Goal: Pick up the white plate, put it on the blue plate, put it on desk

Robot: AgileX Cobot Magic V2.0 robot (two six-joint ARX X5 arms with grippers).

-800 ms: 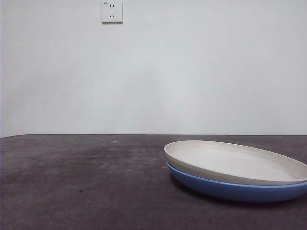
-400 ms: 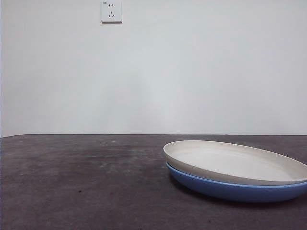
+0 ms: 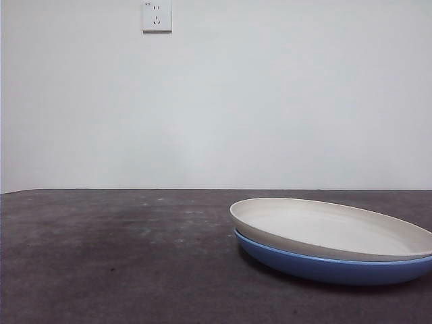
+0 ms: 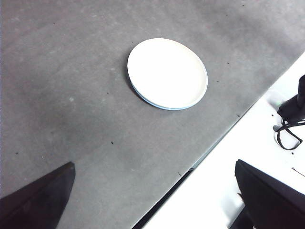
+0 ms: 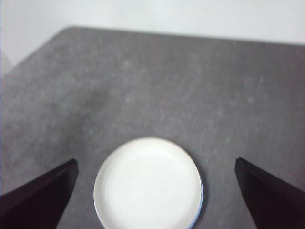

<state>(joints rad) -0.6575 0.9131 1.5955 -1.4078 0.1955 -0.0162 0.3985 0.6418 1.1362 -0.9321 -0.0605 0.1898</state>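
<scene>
The white plate (image 3: pixel 324 226) lies nested on top of the blue plate (image 3: pixel 317 268) at the right of the desk (image 3: pixel 121 256). Seen from the left wrist, the white plate (image 4: pixel 167 71) covers all but a thin edge of the blue plate (image 4: pixel 142 97). My left gripper (image 4: pixel 154 163) hangs open and empty, high above the desk near its edge. The right gripper (image 5: pixel 154 162) is open too, high over the white plate (image 5: pixel 147 183), where a sliver of the blue plate (image 5: pixel 200 198) peeks out. Neither arm shows in the front view.
A wall socket (image 3: pixel 157 16) sits high on the white wall behind the desk. In the left wrist view the desk's edge (image 4: pixel 209 148) borders a white surface with a black cable (image 4: pixel 287 133).
</scene>
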